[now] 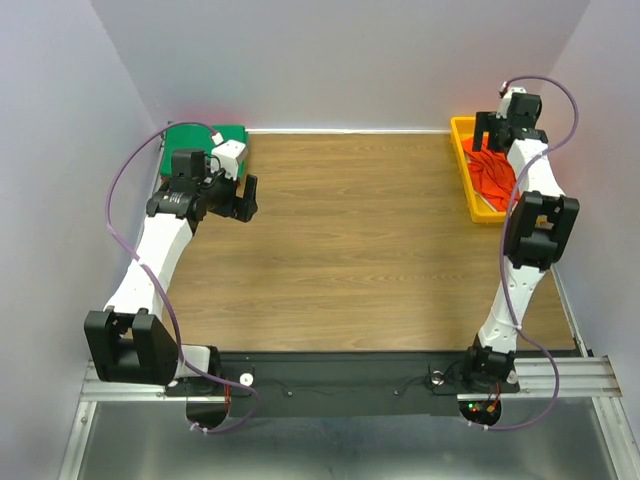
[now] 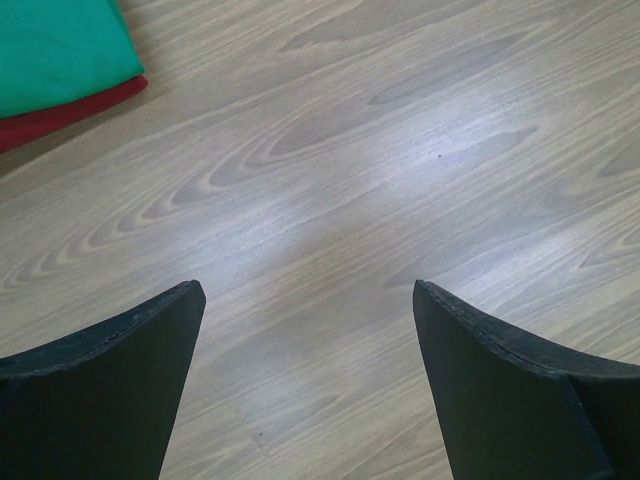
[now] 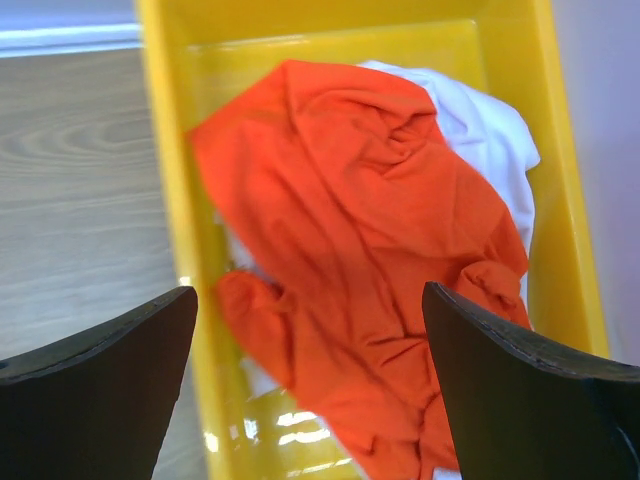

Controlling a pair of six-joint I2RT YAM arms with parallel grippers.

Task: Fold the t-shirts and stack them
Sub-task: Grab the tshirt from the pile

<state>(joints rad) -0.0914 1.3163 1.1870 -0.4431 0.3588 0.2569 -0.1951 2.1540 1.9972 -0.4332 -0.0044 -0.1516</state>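
At the far left corner of the worktop [image 1: 360,240] lies the finished part of the job: a folded green cotton t-shirt [image 2: 60,50] sits squarely on top of a folded dark red t-shirt [image 2: 62,113], whose edge shows just beneath it in the left wrist view. Just beside that stack the left hand [image 1: 235,197] hovers over bare wood with its fingers spread wide and nothing between them. Across the worktop, at the far right corner, the right hand [image 3: 310,300] hangs over the yellow plastic tray [image 3: 170,150], likewise spread and holding nothing. Inside the tray a crumpled bright orange t-shirt [image 3: 370,230] lies heaped over a rumpled white t-shirt [image 3: 480,130], which peeks out at the far right side. By my reckoning the task is about half done: two shirts are folded and stacked, and two are not yet taken out, spread, folded or added to the pile. The surface is a smooth wood-grain laminate with a pale sheen of glare, and no cloth lies between the two corners. Plain pale grey walls [image 1: 340,50] close in the left, back and right sides, and a metal rail carries the arm bases along the near edge.
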